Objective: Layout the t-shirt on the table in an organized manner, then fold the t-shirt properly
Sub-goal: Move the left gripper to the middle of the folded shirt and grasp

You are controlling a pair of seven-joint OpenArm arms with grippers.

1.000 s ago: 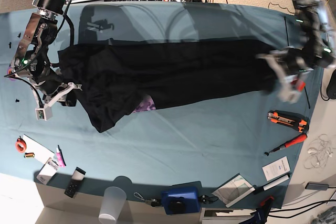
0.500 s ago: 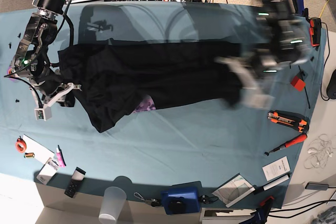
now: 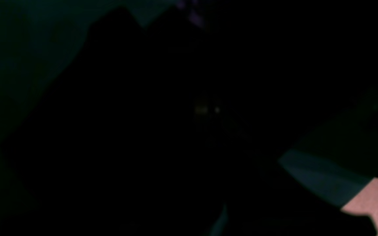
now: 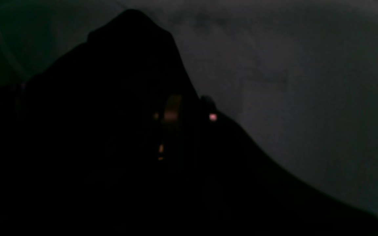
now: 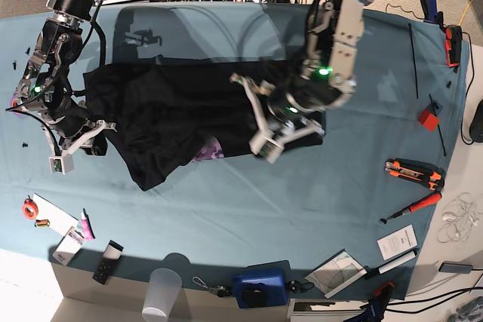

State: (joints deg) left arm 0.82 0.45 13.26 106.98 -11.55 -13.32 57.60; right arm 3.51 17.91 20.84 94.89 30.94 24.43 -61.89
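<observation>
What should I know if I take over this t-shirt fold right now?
Left gripper: over one end of the t-shirt, near mid-table; grip unclear, wrist view too dark.
Right gripper: at the t-shirt's opposite edge; grip also unclear.
T-shirt: folded lengthwise on the table, a bit of print peeking out underneath.
Done: laid out and folded lengthwise into a long strip, right end brought over toward the left.
Left: finish the fold under way, then fold the left part and tidy.
</observation>
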